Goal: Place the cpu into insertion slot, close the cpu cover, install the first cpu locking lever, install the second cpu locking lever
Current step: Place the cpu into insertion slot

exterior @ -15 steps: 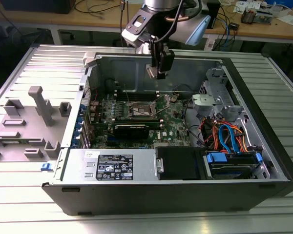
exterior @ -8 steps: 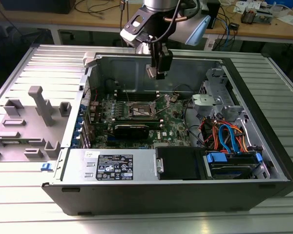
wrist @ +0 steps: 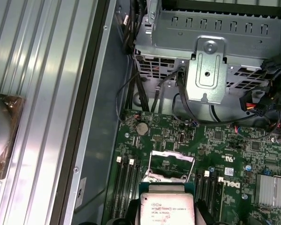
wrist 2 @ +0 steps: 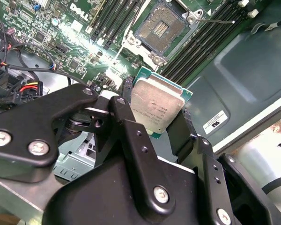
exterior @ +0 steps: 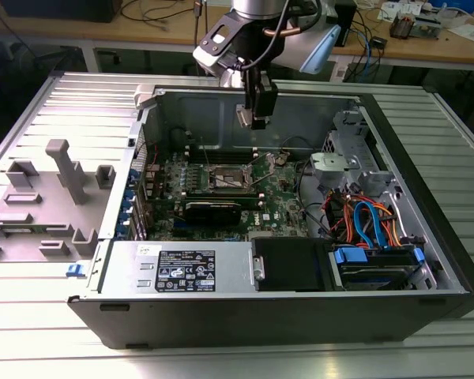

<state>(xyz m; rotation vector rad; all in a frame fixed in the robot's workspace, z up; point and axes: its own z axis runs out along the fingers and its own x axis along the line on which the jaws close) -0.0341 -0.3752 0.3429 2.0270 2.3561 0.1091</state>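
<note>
Gripper (wrist 2: pixel 154 115) pinching cpu (wrist 2: pixel 158 101) by opposite edges, metal top toward the wrist, likely for a level seat. Held high over computer case (exterior: pixel 245 324), well above insertion slot (wrist 2: pixel 166 26), lying open below.

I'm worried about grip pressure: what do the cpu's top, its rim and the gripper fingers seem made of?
The cpu top looks like brushed silvery-grey metal, with a dull sheen and dark print; its rim is green, likely circuit-board laminate. The fingers clamped on it look matte black, plastic or coated metal; the look leaves that open.
</note>
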